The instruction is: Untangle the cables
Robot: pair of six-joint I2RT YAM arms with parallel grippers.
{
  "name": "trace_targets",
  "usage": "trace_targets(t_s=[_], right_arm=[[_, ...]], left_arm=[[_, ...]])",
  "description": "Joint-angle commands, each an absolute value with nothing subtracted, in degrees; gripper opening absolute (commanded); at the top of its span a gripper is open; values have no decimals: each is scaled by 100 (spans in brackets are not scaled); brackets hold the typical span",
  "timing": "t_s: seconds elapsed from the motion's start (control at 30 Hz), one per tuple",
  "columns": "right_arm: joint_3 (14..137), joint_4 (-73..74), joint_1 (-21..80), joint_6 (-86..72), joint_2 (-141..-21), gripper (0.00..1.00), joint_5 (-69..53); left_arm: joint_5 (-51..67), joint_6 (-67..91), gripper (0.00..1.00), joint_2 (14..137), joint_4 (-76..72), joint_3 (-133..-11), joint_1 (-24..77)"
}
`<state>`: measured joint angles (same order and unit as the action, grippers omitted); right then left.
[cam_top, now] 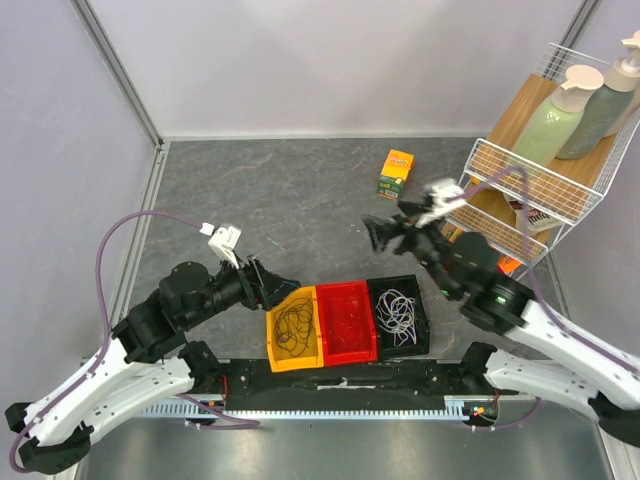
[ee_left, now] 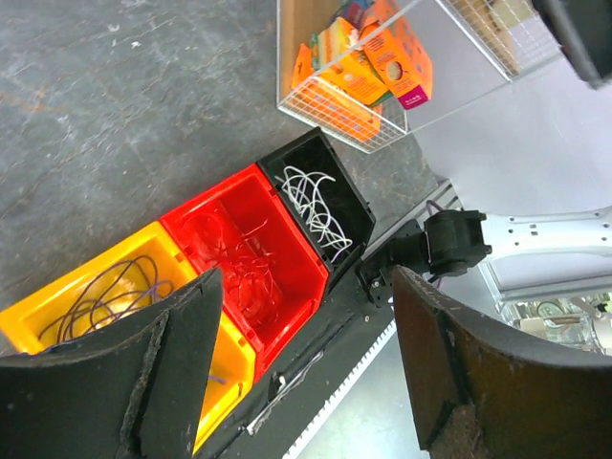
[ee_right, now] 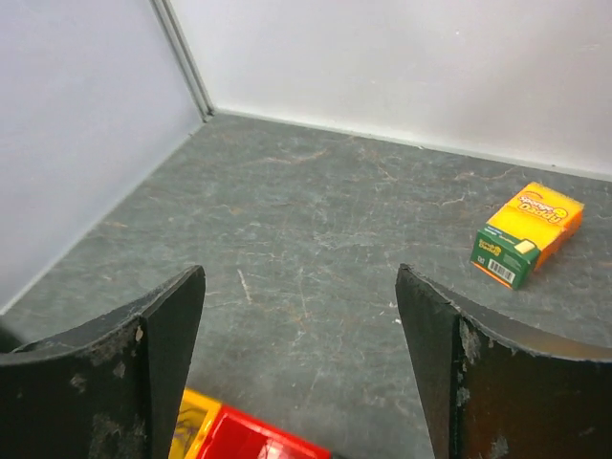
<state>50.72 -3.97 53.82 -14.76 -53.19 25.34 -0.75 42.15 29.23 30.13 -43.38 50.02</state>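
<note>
Seeing left end effector (ee_left: 304,287) and right end effector (ee_right: 298,287) both wide, empty, I judge the cables (cam_top: 397,312) separated into bins (cam_top: 347,354). I should retreat high toward six o'clock, snagging nothing.

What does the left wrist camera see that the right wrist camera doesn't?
Only the left wrist view shows the black bin with the white cable inside, and the wire rack holding orange boxes. Only the right wrist view shows the orange and green box lying alone on the table, and the corner where the walls meet. Both show the grey table, plus some of the yellow bin and the red bin.
</note>
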Motion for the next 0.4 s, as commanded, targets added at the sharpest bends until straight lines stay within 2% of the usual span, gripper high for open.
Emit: trace_targets(t_s=[0.0, 0.13, 0.23, 0.37], right_arm=[[4992, 1763, 5405, -2143, -3950, 89, 2154], [5036, 2662, 5405, -2338, -2798, 91, 2083], [4651, 2567, 5405, -2285, -1840, 98, 2039], [4307, 2461, 5405, -2294, -1004, 98, 2048]], left_arm=[[412, 3674, 77, 2830, 1812, -4070, 5019], [676, 3682, 77, 2725, 1284, -3719, 5027], [773, 3779, 77, 2628, 959, -3455, 5027], [975, 3832, 77, 2479, 826, -3366, 5027]])
